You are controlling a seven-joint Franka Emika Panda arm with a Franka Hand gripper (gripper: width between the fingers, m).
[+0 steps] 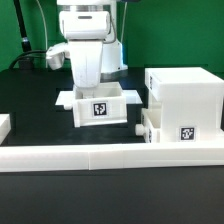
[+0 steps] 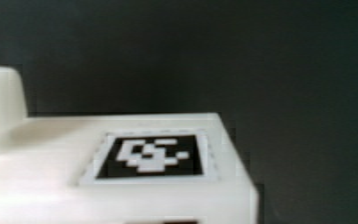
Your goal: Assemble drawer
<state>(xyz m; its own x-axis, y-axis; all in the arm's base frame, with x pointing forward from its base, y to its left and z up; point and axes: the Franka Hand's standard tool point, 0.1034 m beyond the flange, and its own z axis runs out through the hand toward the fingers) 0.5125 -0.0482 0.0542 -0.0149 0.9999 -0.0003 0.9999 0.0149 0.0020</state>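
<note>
Gripper point(image 1: 92, 88) down inside the open tray point(image 1: 100, 106), nearly closed and gripping the tray.

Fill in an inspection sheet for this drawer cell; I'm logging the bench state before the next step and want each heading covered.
Surface: dark table, bare where visible.
Job's things: open tray with a tag on its front, held by the gripper; tall housing at the exterior view's right, with a second tray by its lower side, knob outward.
Clutter: nothing seen.
Tool: tool down at the open tray's back; nearly closed, gripping the tray. The wrist view shows only a tagged white part close up.
Cables: one dark cable behind the arm.
Surroundings: long low white border wall across the front; green backdrop behind.
</note>
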